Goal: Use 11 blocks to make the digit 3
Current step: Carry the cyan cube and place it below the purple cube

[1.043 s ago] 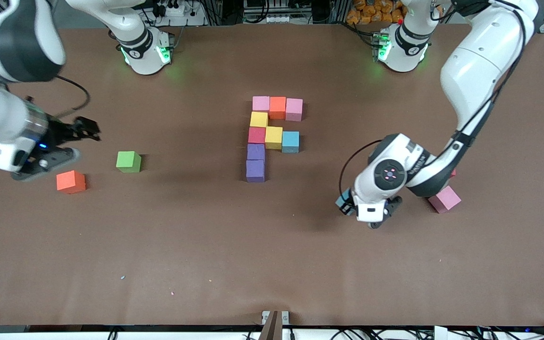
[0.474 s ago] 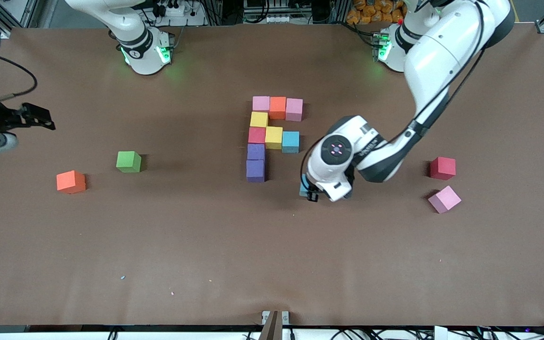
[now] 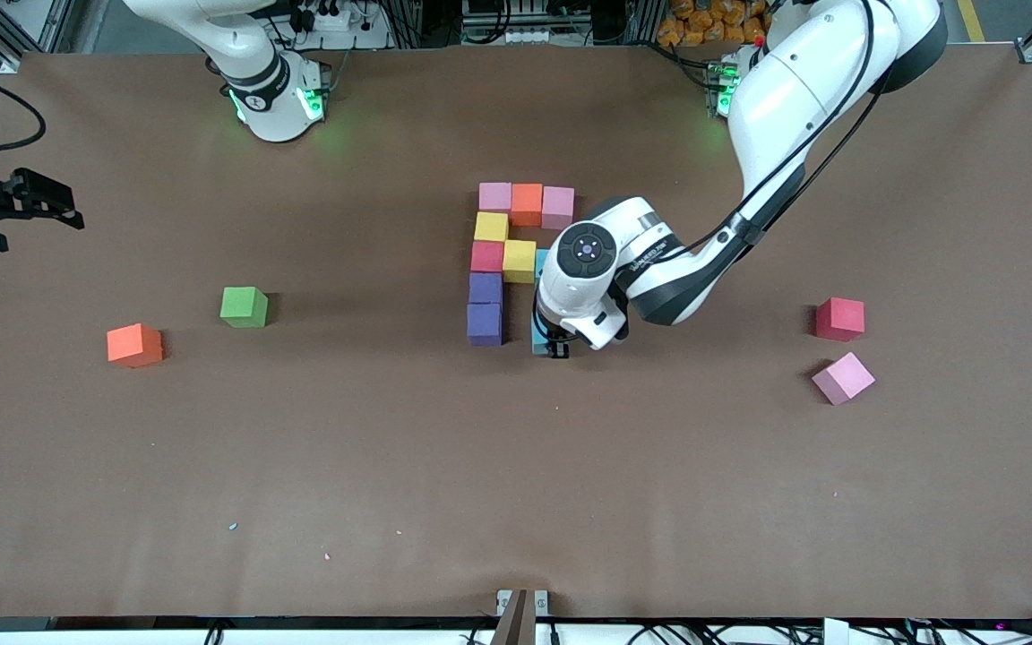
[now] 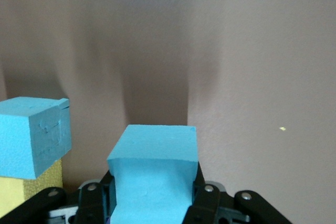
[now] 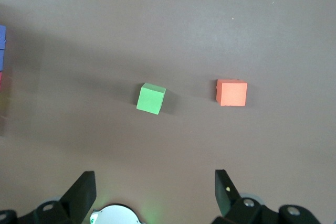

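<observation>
My left gripper [image 3: 548,346] is shut on a cyan block [image 3: 540,341], low over the table beside the nearer purple block [image 3: 484,323]. In the left wrist view the held cyan block [image 4: 155,182] sits between my fingers, with a second cyan block [image 4: 34,135] and a yellow block [image 4: 21,195] close by. The figure holds pink [image 3: 495,195], orange [image 3: 526,202], pink [image 3: 558,206], yellow [image 3: 491,226], red [image 3: 486,256], yellow [image 3: 519,261] and purple [image 3: 485,288] blocks. My right gripper [image 3: 37,204] is open and empty, up at the right arm's end of the table.
A loose red block [image 3: 840,318] and pink block [image 3: 843,377] lie toward the left arm's end. A green cube [image 3: 244,306] and an orange block [image 3: 134,345] lie toward the right arm's end; the right wrist view shows the green cube [image 5: 151,98] and orange block [image 5: 232,93].
My left gripper has carried the cyan block from near the loose pink block to beside the figure. My right gripper has drawn away from the orange block toward the table's end.
</observation>
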`<state>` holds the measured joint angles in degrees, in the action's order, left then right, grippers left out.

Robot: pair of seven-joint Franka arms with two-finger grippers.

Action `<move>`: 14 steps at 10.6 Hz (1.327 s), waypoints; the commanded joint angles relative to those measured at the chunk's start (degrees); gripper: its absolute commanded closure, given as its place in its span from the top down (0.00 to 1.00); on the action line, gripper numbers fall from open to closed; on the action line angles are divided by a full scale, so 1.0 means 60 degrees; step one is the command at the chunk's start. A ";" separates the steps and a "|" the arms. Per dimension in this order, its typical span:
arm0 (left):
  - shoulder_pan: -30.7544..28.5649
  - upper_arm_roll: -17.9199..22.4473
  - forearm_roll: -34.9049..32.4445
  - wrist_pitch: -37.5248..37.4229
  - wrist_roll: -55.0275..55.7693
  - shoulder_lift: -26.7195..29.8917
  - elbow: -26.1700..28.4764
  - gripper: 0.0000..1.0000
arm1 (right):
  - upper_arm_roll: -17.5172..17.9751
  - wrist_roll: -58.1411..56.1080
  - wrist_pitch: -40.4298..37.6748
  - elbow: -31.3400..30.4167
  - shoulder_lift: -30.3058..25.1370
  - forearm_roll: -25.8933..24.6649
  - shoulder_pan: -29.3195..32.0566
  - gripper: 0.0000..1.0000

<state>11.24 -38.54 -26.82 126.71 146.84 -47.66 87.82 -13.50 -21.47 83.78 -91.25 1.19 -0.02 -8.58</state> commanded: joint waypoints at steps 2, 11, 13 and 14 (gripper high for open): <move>0.0776 0.0299 0.0222 0.0048 0.0282 -0.0539 -0.0618 0.00 | 0.0184 0.0254 -0.0354 -0.0173 -0.0140 0.0150 0.0388 1.00; 0.1306 0.0667 0.0208 0.0077 0.0194 -0.0890 -0.1204 0.00 | 0.1722 0.0268 0.0244 -0.0115 -0.0110 0.0441 0.1884 1.00; 0.1378 0.0667 0.0222 0.0150 0.0209 -0.0993 -0.1350 0.00 | 0.1722 0.0254 0.0523 -0.0071 -0.0096 0.0632 0.1884 1.00; 0.1408 0.0667 0.0222 0.0179 0.0209 -0.1022 -0.1365 0.00 | 0.1722 0.0268 0.0553 -0.0027 -0.0139 0.0648 0.1884 1.00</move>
<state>18.28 -35.25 -26.81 127.66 148.33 -52.88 81.67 -3.85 -20.69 86.73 -91.49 1.31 2.71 1.93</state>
